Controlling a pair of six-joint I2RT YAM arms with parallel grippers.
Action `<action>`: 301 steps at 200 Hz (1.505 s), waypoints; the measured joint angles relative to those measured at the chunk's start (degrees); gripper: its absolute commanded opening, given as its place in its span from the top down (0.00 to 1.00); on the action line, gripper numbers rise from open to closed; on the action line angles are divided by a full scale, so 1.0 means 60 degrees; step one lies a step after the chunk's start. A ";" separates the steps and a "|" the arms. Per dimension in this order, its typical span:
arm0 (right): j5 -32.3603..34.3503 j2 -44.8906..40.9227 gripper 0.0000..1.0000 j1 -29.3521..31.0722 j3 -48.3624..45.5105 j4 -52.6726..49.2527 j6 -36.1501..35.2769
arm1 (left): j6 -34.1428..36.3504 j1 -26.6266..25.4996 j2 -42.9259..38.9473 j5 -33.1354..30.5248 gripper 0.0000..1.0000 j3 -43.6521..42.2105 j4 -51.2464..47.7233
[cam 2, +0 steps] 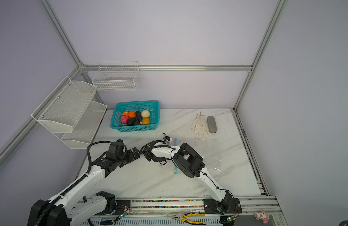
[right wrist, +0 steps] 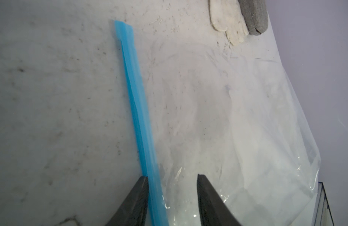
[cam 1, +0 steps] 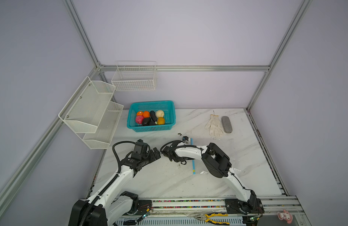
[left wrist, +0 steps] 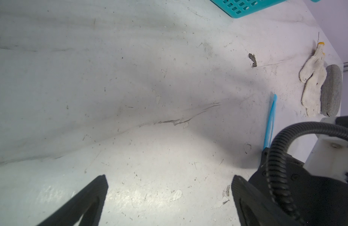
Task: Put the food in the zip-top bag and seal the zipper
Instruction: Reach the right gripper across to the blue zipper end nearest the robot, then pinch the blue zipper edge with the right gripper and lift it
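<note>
Robot lab cell: aluminium frame rails (cam 1: 185, 68), blank walls (cam 1: 188, 35), marble-look tabletop (cam 1: 169, 182).

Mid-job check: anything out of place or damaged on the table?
Nothing looks spilled or damaged. Strays: a glove and grey case lie at the far right, a dark scrap sits between basket and bag, and pliers lie at the front edge.
</note>
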 measured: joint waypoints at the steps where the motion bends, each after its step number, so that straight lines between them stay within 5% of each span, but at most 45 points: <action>1: 0.0000 0.0000 0.61 0.0000 0.0000 0.0000 0.0000 | 0.0000 0.0000 0.0000 0.0000 0.00 0.0000 0.0000; 127: 0.0080 -0.0583 0.99 0.0004 -0.1239 0.0291 0.0670 | 0.0004 0.0000 0.0000 0.0000 0.00 0.0000 0.0055; 226: -0.0240 -0.2670 1.00 -0.0004 -0.2637 0.1676 0.0248 | 0.0040 0.0000 0.0000 0.0117 0.00 0.0000 0.0102; 301: -0.1705 -0.5370 1.00 -0.0342 -0.4870 0.4983 -0.1293 | 0.0113 0.0000 0.0357 0.0805 0.01 0.0000 0.0466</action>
